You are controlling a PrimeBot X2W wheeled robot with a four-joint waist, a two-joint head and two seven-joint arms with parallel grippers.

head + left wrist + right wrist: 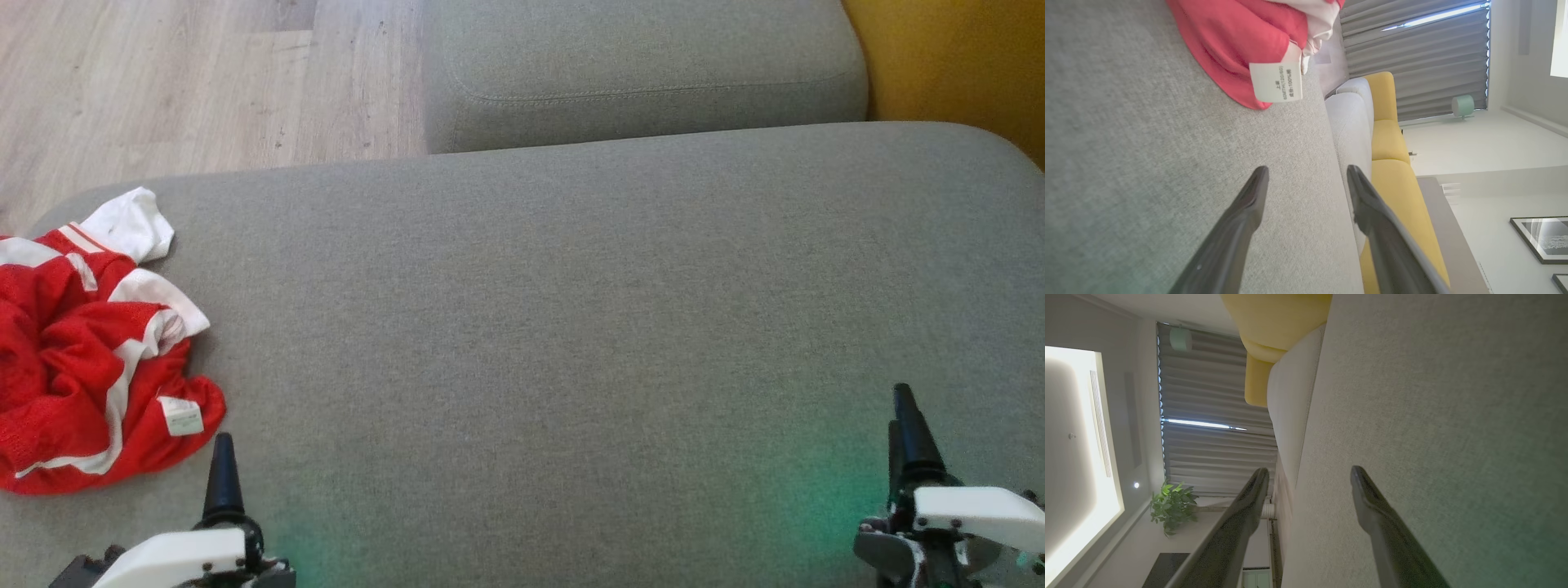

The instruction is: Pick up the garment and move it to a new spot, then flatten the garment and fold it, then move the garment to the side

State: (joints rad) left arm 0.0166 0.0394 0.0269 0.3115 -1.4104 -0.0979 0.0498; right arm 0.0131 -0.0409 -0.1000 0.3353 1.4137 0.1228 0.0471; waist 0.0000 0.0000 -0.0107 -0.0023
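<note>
Head view, far left: we see the red-and-white garment [82, 359] crumpled at the left end of the grey cushion [571, 327].
Care label [181, 416]: a white patch on the garment's near edge; in the left wrist view we make out its print.
Left gripper [1306, 171]: fingers apart, empty, just near the label.
Right gripper [1310, 471]: fingers apart, empty, near right, well apart from the garment.
Right wrist view: we see a potted plant [1171, 506].
</note>
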